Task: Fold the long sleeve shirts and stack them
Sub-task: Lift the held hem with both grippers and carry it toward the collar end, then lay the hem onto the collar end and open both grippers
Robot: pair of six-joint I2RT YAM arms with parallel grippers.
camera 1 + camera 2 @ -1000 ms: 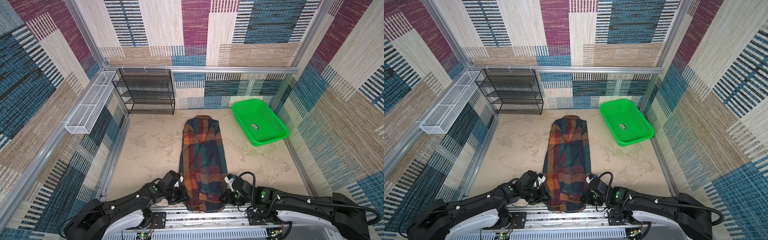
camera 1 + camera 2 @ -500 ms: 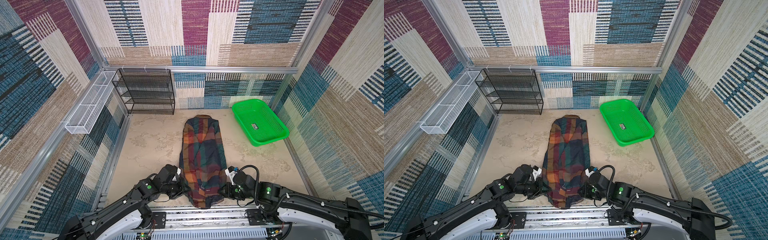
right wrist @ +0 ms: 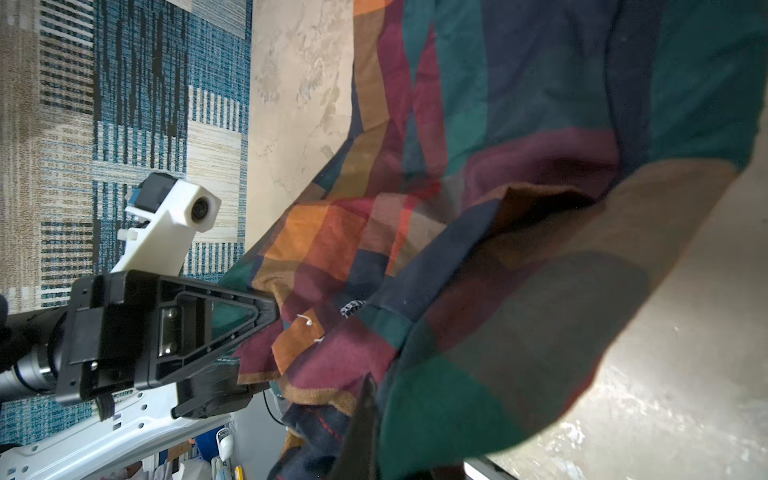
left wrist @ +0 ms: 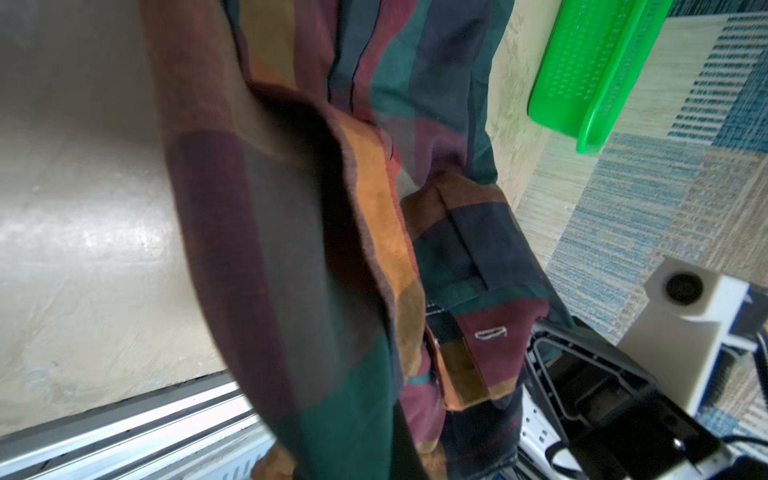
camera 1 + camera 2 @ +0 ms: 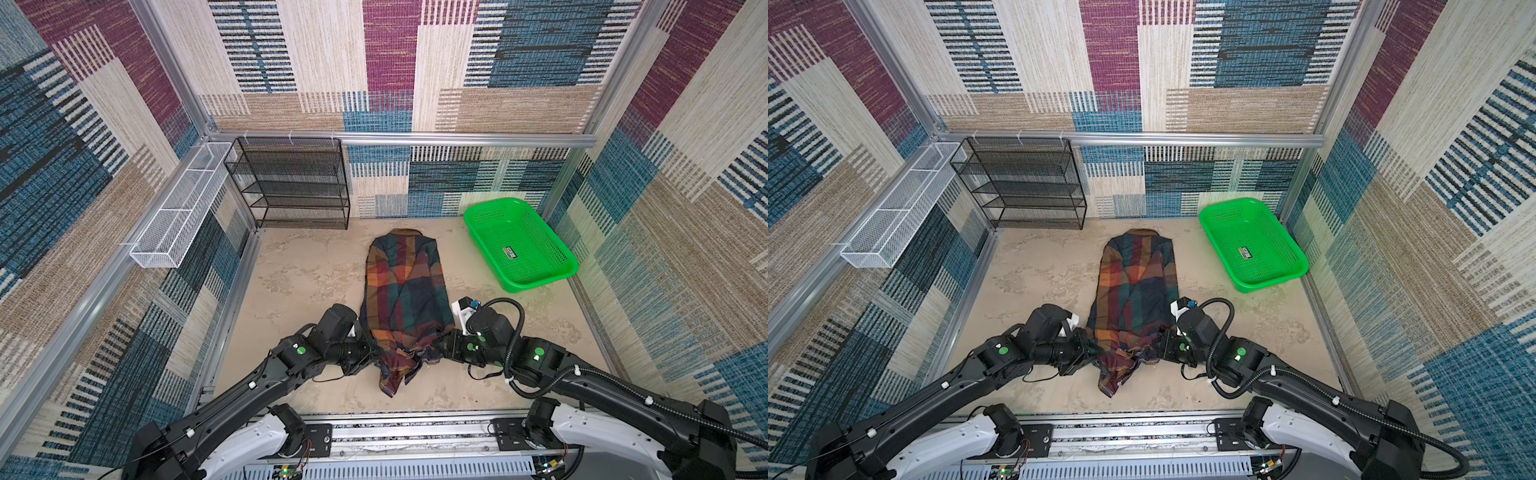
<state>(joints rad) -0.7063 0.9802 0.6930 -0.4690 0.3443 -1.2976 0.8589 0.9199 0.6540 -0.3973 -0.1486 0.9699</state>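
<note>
Bunched shirt (image 5: 405,286) hides left end effector (image 5: 373,353) tips — seemingly clamped.

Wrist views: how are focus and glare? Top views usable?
Left wrist view: the nearest fold of the shirt is soft and dark, the table carries a bright sheen, and the green basket still shows its holes. Right wrist view: near cloth blurred, plaid farther off crisp, glare on the table. Both top views: even light, sharp, no strong shadows.
</note>
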